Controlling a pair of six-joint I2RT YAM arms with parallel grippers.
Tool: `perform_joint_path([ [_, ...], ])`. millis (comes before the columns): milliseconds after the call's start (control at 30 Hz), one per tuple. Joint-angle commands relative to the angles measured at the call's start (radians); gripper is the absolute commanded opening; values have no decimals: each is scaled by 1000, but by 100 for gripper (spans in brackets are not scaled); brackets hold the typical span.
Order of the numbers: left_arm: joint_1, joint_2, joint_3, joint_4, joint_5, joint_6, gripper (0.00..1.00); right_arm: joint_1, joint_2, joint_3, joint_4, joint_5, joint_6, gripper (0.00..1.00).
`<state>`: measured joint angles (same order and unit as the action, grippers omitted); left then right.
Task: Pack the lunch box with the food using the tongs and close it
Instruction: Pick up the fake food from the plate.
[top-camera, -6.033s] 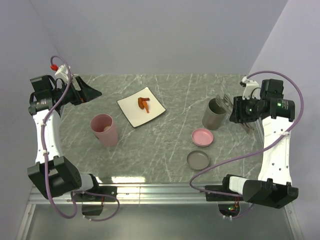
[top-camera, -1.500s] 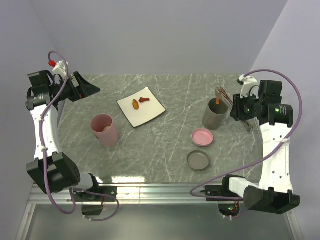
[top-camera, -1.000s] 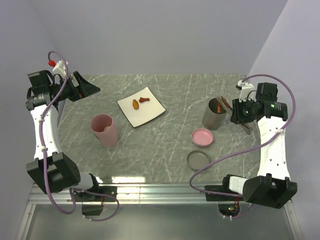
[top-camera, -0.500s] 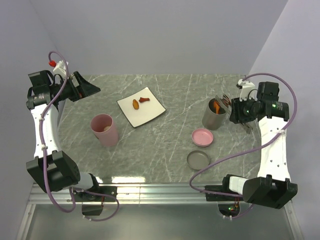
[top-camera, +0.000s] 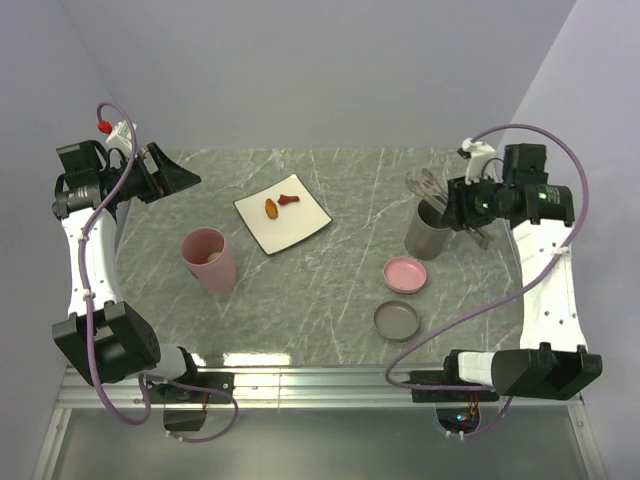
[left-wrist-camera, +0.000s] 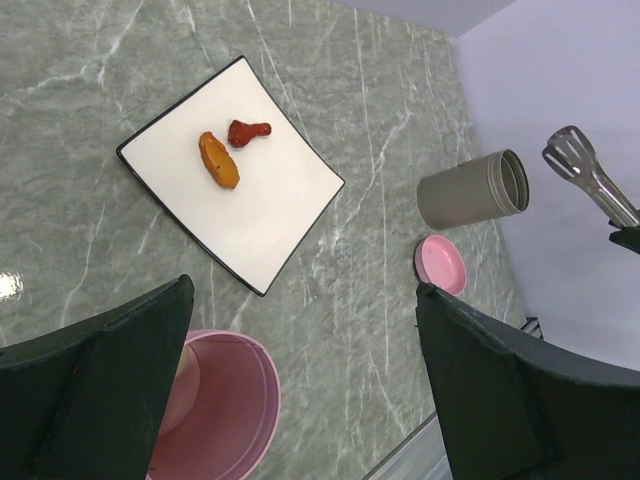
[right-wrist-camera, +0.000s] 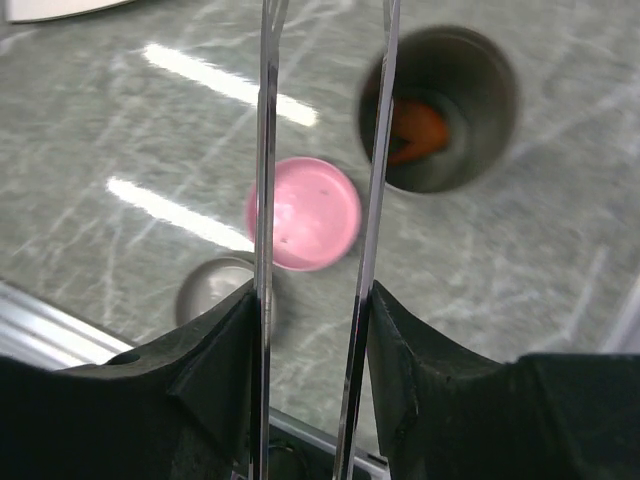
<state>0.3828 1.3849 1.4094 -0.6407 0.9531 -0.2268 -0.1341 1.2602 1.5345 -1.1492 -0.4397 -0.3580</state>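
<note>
Right pincer (right-wrist-camera: 312, 340) grips tongs (left-wrist-camera: 572, 152), left pincer (top-camera: 180, 178) open; one orange piece (right-wrist-camera: 418, 128) in grey cup (top-camera: 428, 232) at right, two on plate (left-wrist-camera: 280, 210), prob. lids (top-camera: 405, 274) off.

the tongs (right-wrist-camera: 266, 200) run off the right wrist view's top edge, tips unseen. the orange piece (right-wrist-camera: 422, 127) in the grey cup (right-wrist-camera: 482, 68) is blurred, half behind one tong arm. the pink cup (left-wrist-camera: 262, 400) runs off the left wrist view's bottom edge.
</note>
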Motion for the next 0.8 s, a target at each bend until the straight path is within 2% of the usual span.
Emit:
perform_joint_path([
  [0, 2, -6, 45, 16, 10, 3, 99, 94, 34, 39, 65, -28, 76, 50],
  [33, 2, -6, 40, 19, 9, 1, 99, 161, 44, 39, 81, -22, 106, 50],
  [167, 1, 0, 39, 19, 9, 0, 100, 306, 111, 56, 181, 9, 163, 50],
  [467, 2, 16, 59, -27, -28, 52, 99, 588, 425, 246, 246, 48, 225, 48],
  [767, 2, 35, 48, -28, -43, 73, 99, 732, 701, 467, 249, 95, 254, 47],
])
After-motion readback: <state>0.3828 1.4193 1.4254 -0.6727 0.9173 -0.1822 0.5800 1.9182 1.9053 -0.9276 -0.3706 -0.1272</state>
